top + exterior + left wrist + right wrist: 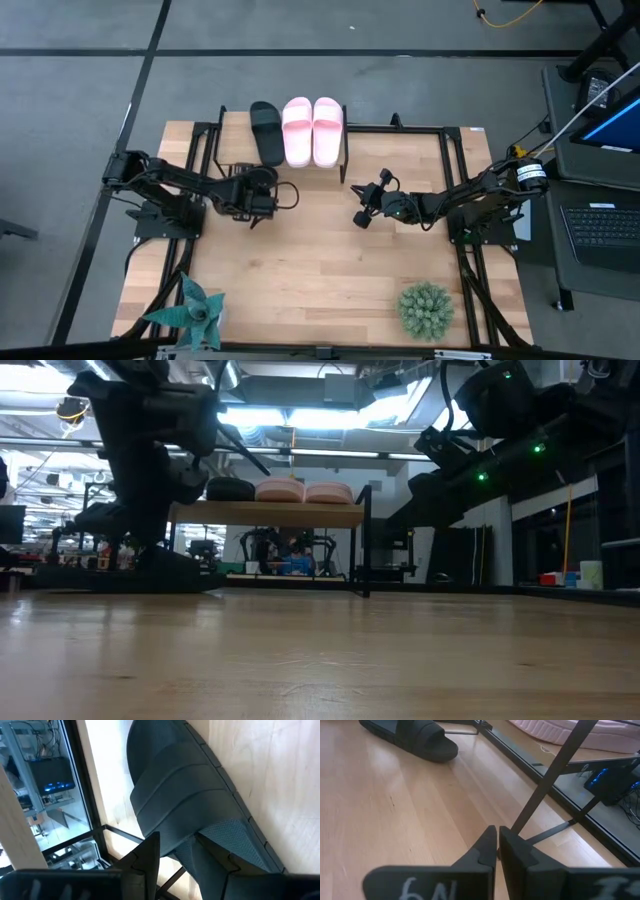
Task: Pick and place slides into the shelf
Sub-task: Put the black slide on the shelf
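The shelf (232, 124) stands at the table's far edge, its plank (270, 513) carrying one black slide (266, 130) and the pink pair (312, 130) side by side. The second black slide (175, 790) lies sole-down on the table in front of the shelf's left end, and also shows in the right wrist view (415, 735). My left gripper (180, 852) is low over it and hides it from above (262, 192). My right gripper (360, 206) hovers shut (498, 837) near the table's middle, by a shelf leg (555, 770). My left gripper is part open on the black slide at the side of its wide strap (172, 842). One finger (215, 860) lies in the strap's opening over the meshed footbed, the other (147, 857) outside the slide's side. It comes slanting down from the table's left. The slide's sole rests on the table.
Two potted plants stand at the near edge, a spiky one (190, 315) on the left and a round one (427, 308) on the right. A laptop (600, 230) sits off the table's right side. Bare wood (310, 260) lies between the arms and the plants.
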Motion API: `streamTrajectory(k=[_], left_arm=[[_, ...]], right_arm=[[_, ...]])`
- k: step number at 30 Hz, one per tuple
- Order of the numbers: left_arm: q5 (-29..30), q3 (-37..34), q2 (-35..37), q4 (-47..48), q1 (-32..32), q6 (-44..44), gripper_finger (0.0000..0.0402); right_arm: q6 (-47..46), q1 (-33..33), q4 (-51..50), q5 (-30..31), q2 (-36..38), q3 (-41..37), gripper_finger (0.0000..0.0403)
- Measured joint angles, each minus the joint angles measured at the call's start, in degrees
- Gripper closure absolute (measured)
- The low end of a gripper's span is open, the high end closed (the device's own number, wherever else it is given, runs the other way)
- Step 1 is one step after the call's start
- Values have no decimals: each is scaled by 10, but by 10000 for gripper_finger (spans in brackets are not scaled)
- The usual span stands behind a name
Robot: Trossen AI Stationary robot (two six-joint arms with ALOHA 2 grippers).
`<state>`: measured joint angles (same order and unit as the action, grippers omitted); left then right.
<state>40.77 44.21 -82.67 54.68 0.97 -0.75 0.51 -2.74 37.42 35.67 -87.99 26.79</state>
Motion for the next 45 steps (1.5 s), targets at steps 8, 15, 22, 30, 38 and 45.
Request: streamTrajectory(k=[8,15,22,30,38,45], left_arm=[[-15,-1,0,-5,-14,0,300],[-14,-32,0,-36,-22,28,299],[16,-33,0,-40,-22,28,299],[17,-33,0,-42,-22,27,310],[10,-33,0,-43,-22,28,391],[4,-29,0,-41,5,22,397]], right_arm=[[0,0,0,0,0,0,379],[0,0,0,0,0,0,379],[1,0,0,0,0,0,379],[2,0,0,0,0,0,379],[2,0,0,0,0,0,379],[7,0,0,0,0,0,379]])
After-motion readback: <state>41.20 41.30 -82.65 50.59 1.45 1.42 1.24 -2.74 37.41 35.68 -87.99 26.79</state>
